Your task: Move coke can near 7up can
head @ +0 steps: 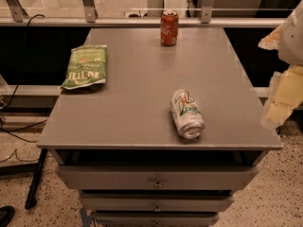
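The red coke can stands upright at the far edge of the grey cabinet top, near the middle. The silver-white 7up can with green lettering lies on its side near the front right, its silver base toward me. The two cans are well apart. My gripper shows as a pale yellow and white shape at the right edge of the view, beside the cabinet's right side, away from both cans and holding nothing that I can see.
A green chip bag lies flat at the left of the top. Drawers sit below the front edge. A metal rail and glass run behind the cabinet. Cables trail on the floor at left.
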